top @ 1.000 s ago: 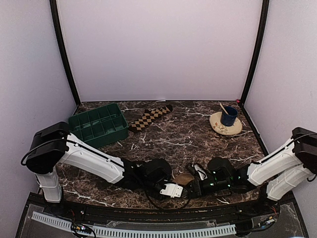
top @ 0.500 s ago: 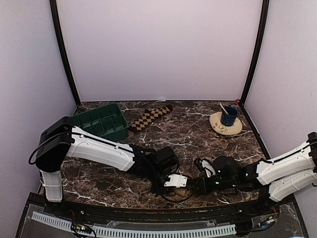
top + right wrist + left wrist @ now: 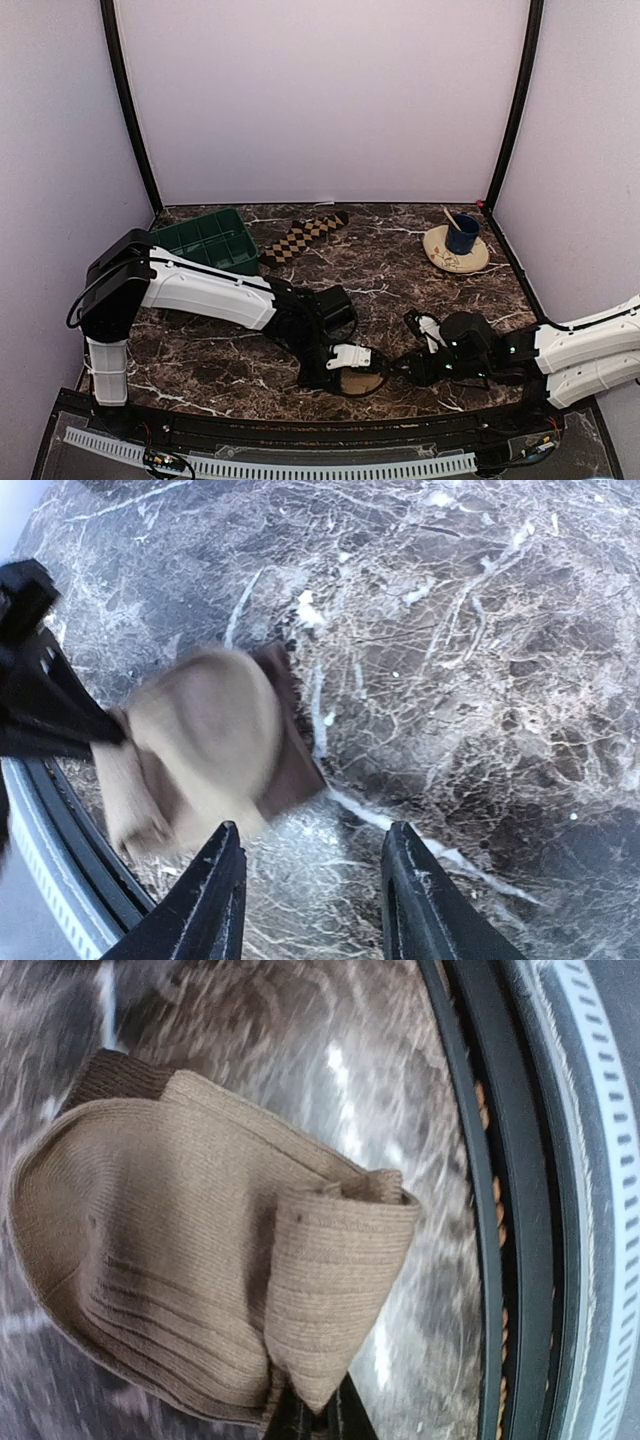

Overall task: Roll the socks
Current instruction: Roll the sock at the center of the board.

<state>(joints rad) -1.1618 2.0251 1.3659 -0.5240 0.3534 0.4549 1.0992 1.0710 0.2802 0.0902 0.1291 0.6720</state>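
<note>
One tan sock (image 3: 200,1260) in left hand (image 3: 312,1418)

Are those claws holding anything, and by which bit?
The left gripper pinches the tan sock by its ribbed cuff end. The right gripper is open, holding nothing.

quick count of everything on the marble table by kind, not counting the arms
fabric socks: 2 (plain tan-brown sock, brown-and-black diamond-checkered sock)
green plastic divided tray: 1
dark blue cup: 1
round beige plate: 1
thin pale stick in the cup: 1
total: 6
</note>
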